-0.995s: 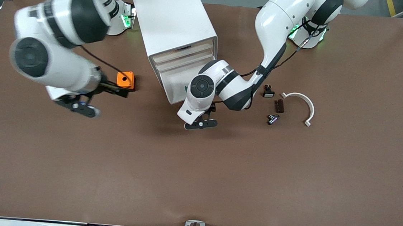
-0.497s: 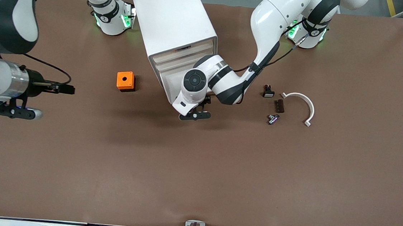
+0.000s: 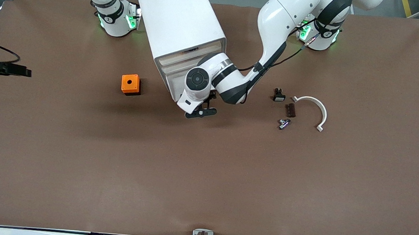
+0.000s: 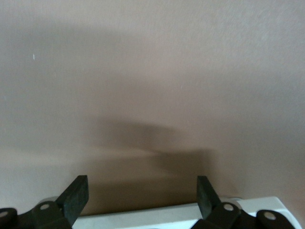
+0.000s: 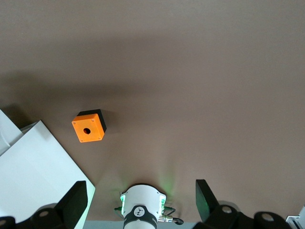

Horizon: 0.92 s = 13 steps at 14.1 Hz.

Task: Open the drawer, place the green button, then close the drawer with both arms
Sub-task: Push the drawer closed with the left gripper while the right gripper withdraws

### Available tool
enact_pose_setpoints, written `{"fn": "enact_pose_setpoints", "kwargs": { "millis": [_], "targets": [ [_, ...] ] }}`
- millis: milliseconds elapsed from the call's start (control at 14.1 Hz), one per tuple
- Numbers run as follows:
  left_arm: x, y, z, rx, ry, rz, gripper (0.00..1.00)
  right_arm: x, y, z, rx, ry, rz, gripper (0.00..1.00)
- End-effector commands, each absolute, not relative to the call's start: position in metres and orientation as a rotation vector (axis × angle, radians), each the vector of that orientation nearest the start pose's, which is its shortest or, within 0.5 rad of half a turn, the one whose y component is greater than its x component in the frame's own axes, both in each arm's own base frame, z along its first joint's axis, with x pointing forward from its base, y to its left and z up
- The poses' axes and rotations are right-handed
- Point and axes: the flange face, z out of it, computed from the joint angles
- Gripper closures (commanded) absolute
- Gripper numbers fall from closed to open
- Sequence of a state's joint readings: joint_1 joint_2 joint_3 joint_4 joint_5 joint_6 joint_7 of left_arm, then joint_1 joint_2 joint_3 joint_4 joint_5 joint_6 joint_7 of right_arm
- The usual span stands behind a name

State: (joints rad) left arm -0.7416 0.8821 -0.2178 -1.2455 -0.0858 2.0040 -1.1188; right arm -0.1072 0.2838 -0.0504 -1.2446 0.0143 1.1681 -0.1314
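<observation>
The white cabinet point(image 3: 181, 22) stands between the two arm bases. Its third drawer point(image 3: 174, 91) sticks out a little toward the front camera, mostly covered by the left arm. My left gripper point(image 3: 196, 111) hangs at the drawer's front edge, open and empty. In the left wrist view its fingers point(image 4: 76, 193) straddle a white edge point(image 4: 157, 215) over brown table. The button is hidden. My right gripper point(image 5: 141, 188) is open and empty, high over the table near the right arm's end, almost out of the front view.
An orange box point(image 3: 130, 84) with a round hole sits beside the cabinet, also in the right wrist view point(image 5: 88, 127). Toward the left arm's end lie a black switch point(image 3: 279, 96), a brown piece point(image 3: 290, 110), a small metal part point(image 3: 283, 123) and a white curved piece point(image 3: 317, 107).
The right arm has swung up and away from the orange box to the table's edge. The left gripper has moved toward the cabinet, and the drawer stands less far out.
</observation>
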Motion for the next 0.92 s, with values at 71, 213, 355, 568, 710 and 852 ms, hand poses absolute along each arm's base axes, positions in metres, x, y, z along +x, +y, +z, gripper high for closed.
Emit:
{"fn": "enact_pose_setpoints", "kwargs": {
  "millis": [71, 213, 355, 568, 710, 852],
  "targets": [
    [0.438, -0.589, 0.245, -3.071, -0.589, 0.495, 0.0, 0.581, -0.095, 0.609, -3.071, 0.043, 0.48, 0.0],
    [0.427, -0.594, 0.239, -3.047, -0.629, 0.538, 0.0, 0.575, -0.114, 0.625, -3.071, 0.092, 0.435, 0.0],
    [0.418, -0.595, 0.233, -3.034, -0.615, 0.561, 0.0, 0.569, -0.123, 0.635, -3.056, 0.111, 0.436, 0.0],
    [0.405, -0.6, 0.23, -3.026, -0.615, 0.638, 0.0, 0.565, -0.114, 0.638, -3.053, 0.096, 0.46, 0.0],
    [0.401, -0.603, 0.229, -3.018, -0.648, 0.707, 0.0, 0.555, -0.105, 0.652, -3.048, 0.074, 0.448, 0.0],
    [0.399, -0.605, 0.229, -3.011, -0.684, 0.78, 0.0, 0.551, -0.085, 0.665, -3.076, 0.018, 0.402, 0.0]
  ]
}}
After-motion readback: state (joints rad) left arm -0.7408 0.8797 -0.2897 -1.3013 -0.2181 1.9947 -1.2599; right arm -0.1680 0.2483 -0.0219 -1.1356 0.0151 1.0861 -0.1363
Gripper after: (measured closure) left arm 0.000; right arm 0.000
